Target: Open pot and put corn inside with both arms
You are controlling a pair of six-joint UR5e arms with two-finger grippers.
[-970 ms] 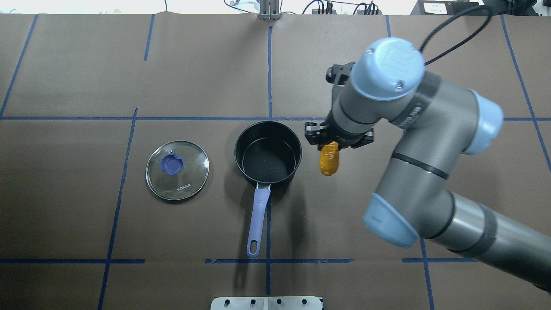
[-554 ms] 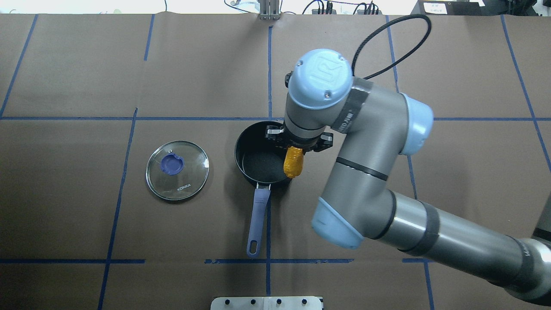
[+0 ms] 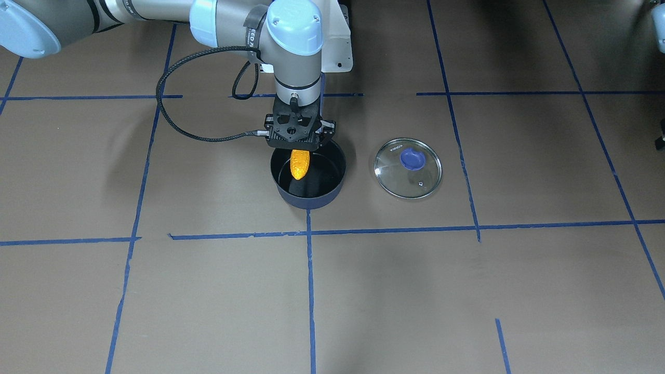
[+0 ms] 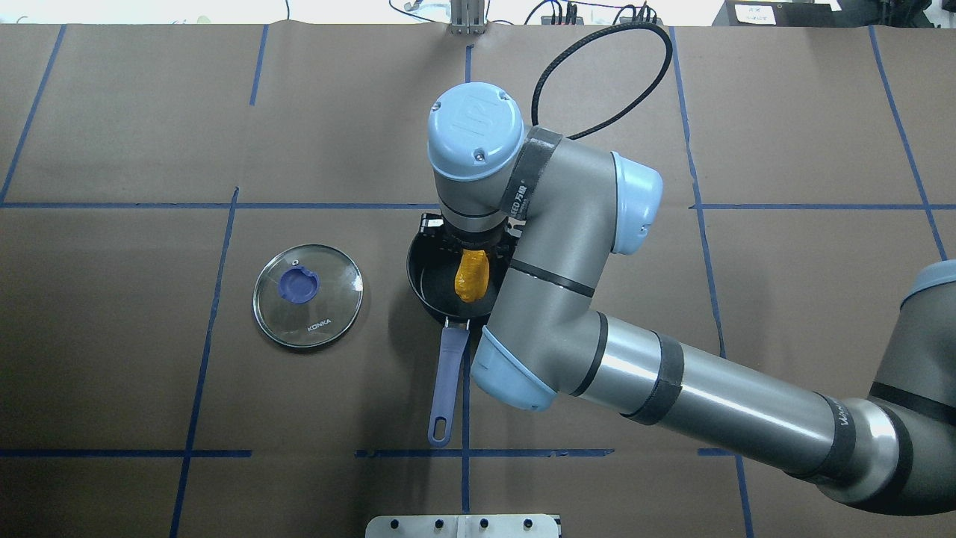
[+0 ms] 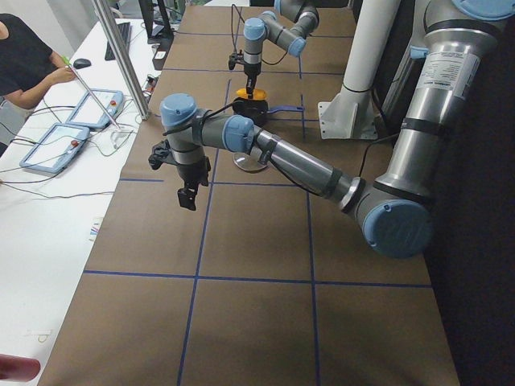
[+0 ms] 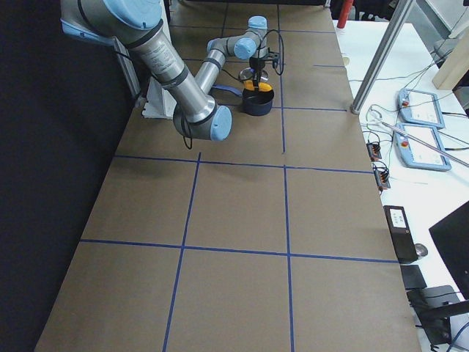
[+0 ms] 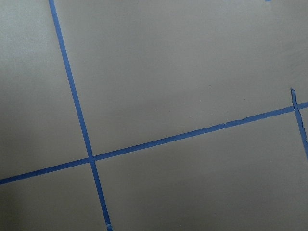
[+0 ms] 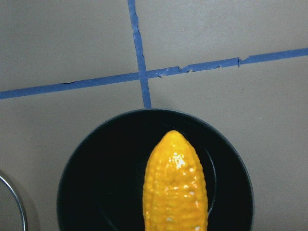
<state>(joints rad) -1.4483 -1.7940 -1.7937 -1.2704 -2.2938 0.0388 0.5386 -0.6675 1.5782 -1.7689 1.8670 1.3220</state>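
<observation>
The dark pot (image 4: 415,258) stands open at mid-table, its lavender handle (image 4: 448,377) pointing toward the robot. The glass lid (image 4: 308,295) with its blue knob lies flat on the table, apart from the pot; it also shows in the front view (image 3: 408,168). My right gripper (image 3: 298,150) is shut on the corn (image 3: 300,163) and holds it roughly level over the pot's black inside (image 8: 96,192). The corn (image 8: 175,187) hangs above the pot floor. My left gripper (image 5: 187,197) hovers over bare table far from the pot; it is open.
The right arm's elbow (image 4: 515,373) covers the pot's right side in the overhead view. The white base pedestal (image 3: 336,47) stands behind the pot. A metal bracket (image 4: 463,527) sits at the near edge. An operator (image 5: 24,64) and control tablets (image 5: 52,149) are beside the table.
My right arm has moved left with the corn, from beside the pot's right side to over the pot's opening. The pot and lid have not moved.
</observation>
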